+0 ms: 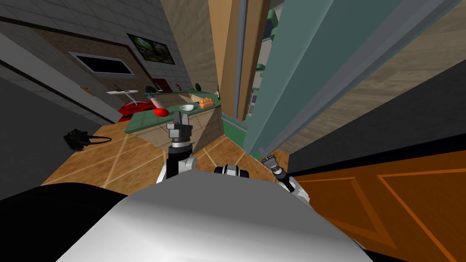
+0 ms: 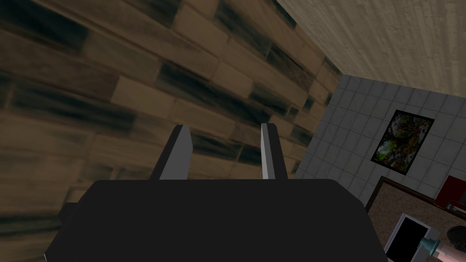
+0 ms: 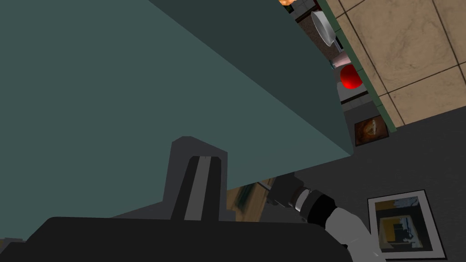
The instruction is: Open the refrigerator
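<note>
Your right gripper point(image 1: 269, 160) is pressed against the ajar door point(image 3: 136, 68), probably to swing it wider; I cannot tell its grip. Your left gripper point(image 2: 226, 129) is spread and empty.

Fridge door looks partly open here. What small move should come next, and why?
Probably ease the right gripper a little outward to swing the teal refrigerator door wider. The door already stands ajar, shelves showing in the gap, and that gripper sits at the door's lower edge.
</note>
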